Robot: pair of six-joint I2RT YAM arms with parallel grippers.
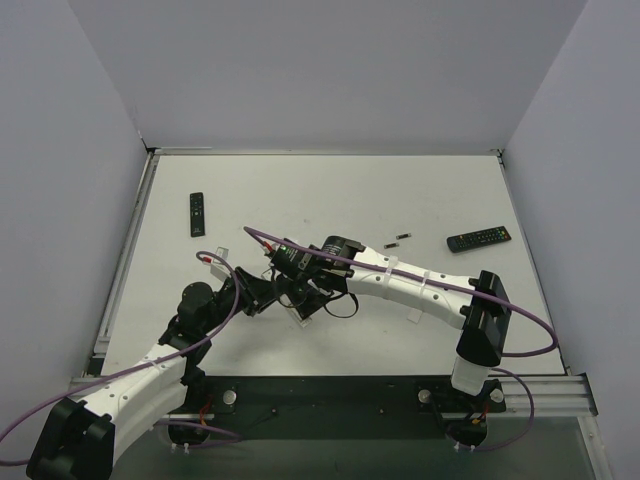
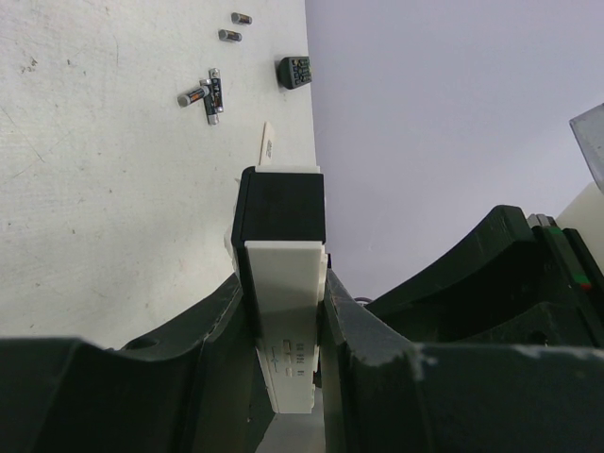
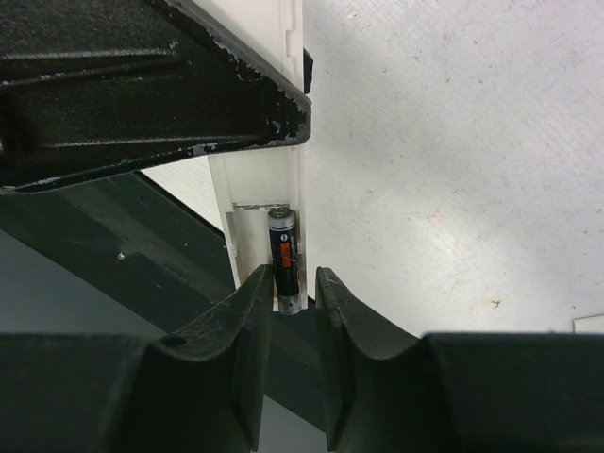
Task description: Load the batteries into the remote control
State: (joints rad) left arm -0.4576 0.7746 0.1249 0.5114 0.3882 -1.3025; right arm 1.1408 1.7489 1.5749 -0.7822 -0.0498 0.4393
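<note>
**Op:** Status?
**Eng:** White table [image 1: 420, 190], grey walls [image 1: 330, 70] on three sides. Your two arms meet mid-table. The left arm [image 1: 140, 385] comes up from the near-left corner and the right arm [image 1: 410, 285] reaches across from the near-right.

**Op:** Remotes?
**Eng:** Three. The white remote [image 2: 281, 274] is off the table in your left claw [image 2: 286, 316], which is clamped across its width with both fingers tight on its sides. The left black remote [image 1: 197, 213] lies flat toward the far-left of the table and the right black remote [image 1: 479, 239] toward the far-right. Both are well apart from the arms.

**Op:** Right claw?
**Eng:** Your right claw [image 3: 293, 280] is at the white remote's uncovered battery bay. Its jaws are a sliver apart and straddle the near end of one battery [image 3: 283, 247]. The wrist view doesn't show whether the pads press it or only flank it.

**Op:** Where does that battery sit?
**Eng:** Lengthwise in the bay, along the right wall, with its far end by the wire contact.

**Op:** The others?
**Eng:** The loose batteries [image 1: 400, 240] are on the table, between the claws and the right black remote. There are a few, lying close together.
</note>
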